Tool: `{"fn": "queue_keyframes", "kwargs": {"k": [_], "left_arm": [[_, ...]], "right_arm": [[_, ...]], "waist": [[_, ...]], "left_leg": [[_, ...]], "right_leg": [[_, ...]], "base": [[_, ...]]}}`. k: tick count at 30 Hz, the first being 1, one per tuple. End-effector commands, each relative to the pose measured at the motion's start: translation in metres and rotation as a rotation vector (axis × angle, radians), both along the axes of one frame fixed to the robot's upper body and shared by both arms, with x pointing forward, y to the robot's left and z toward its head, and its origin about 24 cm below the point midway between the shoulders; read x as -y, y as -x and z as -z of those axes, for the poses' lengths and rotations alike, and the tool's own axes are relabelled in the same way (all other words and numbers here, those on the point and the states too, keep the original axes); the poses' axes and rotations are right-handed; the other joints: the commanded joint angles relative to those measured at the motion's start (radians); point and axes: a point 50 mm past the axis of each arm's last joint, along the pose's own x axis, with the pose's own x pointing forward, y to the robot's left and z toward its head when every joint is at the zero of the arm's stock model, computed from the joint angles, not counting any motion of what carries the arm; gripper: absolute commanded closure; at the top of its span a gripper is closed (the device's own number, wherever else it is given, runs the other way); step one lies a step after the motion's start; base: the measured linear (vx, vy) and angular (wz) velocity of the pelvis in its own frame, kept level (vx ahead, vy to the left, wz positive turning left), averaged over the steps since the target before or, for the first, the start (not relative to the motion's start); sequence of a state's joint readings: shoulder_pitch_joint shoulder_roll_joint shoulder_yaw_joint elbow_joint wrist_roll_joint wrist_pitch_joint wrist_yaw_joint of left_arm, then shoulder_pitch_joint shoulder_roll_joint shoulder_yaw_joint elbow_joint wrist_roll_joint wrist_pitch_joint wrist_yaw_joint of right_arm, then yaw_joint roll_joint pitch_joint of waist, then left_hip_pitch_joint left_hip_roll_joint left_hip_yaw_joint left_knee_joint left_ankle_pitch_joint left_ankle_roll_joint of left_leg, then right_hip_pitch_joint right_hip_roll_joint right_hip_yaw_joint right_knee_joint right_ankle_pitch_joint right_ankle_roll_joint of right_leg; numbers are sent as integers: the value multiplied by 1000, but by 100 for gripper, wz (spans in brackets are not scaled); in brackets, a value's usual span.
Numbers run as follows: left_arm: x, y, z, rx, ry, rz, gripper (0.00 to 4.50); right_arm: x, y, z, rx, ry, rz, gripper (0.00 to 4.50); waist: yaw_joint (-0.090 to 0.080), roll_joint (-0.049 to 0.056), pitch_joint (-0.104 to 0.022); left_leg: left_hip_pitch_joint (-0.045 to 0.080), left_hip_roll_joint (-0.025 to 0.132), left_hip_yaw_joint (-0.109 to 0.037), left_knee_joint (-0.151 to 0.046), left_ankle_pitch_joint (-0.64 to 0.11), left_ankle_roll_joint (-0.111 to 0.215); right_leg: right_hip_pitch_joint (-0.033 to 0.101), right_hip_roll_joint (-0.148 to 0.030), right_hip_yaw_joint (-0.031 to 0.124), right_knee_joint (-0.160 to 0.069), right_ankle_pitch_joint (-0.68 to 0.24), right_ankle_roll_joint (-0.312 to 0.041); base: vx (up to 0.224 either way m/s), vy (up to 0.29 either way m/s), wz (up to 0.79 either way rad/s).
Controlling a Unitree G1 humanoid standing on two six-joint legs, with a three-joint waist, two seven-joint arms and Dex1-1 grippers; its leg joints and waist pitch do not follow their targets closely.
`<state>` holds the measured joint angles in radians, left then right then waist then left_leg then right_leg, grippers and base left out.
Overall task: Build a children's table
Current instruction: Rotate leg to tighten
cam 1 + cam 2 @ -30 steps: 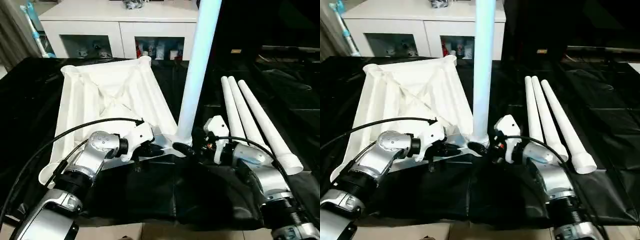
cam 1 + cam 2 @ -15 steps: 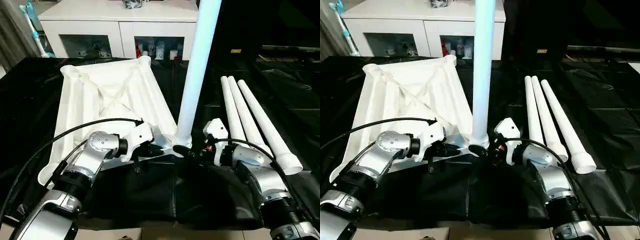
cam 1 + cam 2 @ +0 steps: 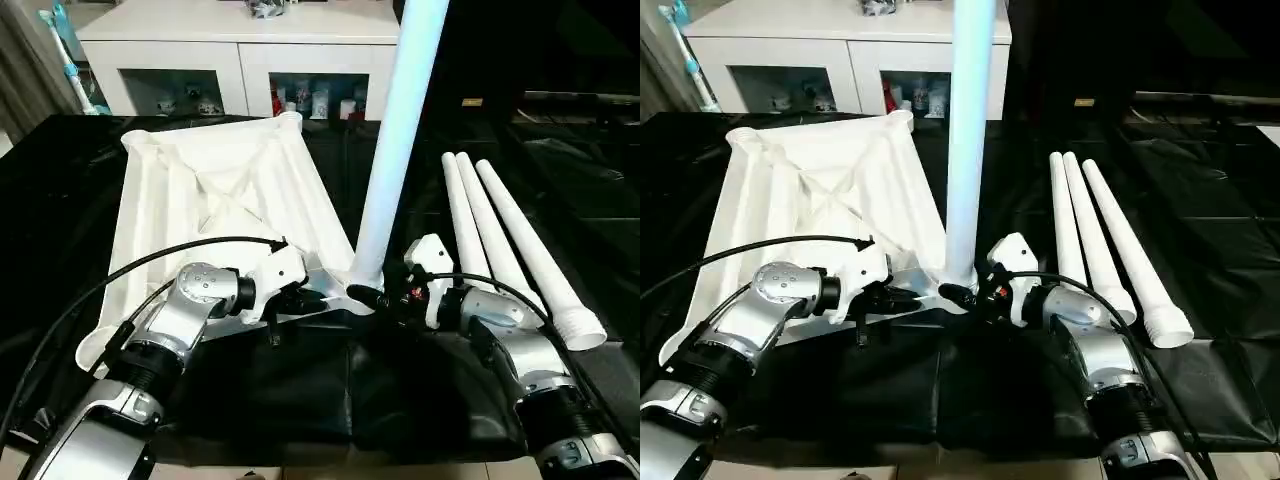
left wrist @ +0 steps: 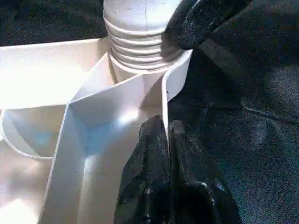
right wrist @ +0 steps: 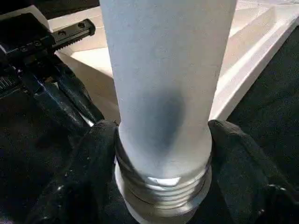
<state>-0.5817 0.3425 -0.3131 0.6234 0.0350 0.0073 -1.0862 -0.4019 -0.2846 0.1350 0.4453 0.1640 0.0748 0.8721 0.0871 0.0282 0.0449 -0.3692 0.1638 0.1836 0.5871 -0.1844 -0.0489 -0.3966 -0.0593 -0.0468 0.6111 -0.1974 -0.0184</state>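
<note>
The children's table top (image 3: pixel 220 200) lies upside down on the black cloth, ribs facing up. One white leg (image 3: pixel 395 150) stands upright in its near right corner socket, the threaded base (image 5: pixel 161 186) showing at the socket. My right gripper (image 3: pixel 372 297) holds this leg just above the thread, with a finger (image 5: pixel 88 172) pressed against each side. My left gripper (image 3: pixel 305 297) is shut on the thin rim wall (image 4: pixel 164 102) of the top, right beside that socket. Three more legs (image 3: pixel 510 250) lie side by side to the right.
A white cabinet (image 3: pixel 230 40) with glass doors stands behind the black-draped table (image 3: pixel 350 390). The loose legs lie close to my right forearm (image 3: pixel 520 350). A black cable (image 3: pixel 150 262) loops over my left arm.
My right gripper's fingers have closed in on the base of the upright leg. The left gripper and the table top have stayed put.
</note>
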Motion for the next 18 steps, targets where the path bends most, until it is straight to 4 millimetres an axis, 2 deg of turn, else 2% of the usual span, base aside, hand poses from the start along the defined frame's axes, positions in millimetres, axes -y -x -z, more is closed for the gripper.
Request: {"fn": "queue_keyframes", "kwargs": {"k": [1, 13, 18], "left_arm": [[-3, 11, 19, -80, -80, 29, 450], [-6, 9, 19, -82, -88, 24, 450], [-3, 7, 19, -89, -79, -9, 450]], "right_arm": [[-4, -2, -4, 14, -15, -26, 177], [-4, 0, 0, 8, 6, -48, 184], [-7, -6, 4, -3, 26, 42, 184]], "waist": [[0, -10, -59], [0, -8, -60], [-2, -8, -58]], "left_leg": [[8, 68, -25, -63, -162, 78], [8, 68, -25, -62, -165, 78], [9, 67, -25, -64, -172, 73]], "right_leg": [[50, -92, 48, -70, -116, -232], [50, -91, 48, -70, -115, -235], [48, -91, 48, -71, -135, -234]], "base": [[0, 0, 0], [0, 0, 0], [0, 0, 0]]}}
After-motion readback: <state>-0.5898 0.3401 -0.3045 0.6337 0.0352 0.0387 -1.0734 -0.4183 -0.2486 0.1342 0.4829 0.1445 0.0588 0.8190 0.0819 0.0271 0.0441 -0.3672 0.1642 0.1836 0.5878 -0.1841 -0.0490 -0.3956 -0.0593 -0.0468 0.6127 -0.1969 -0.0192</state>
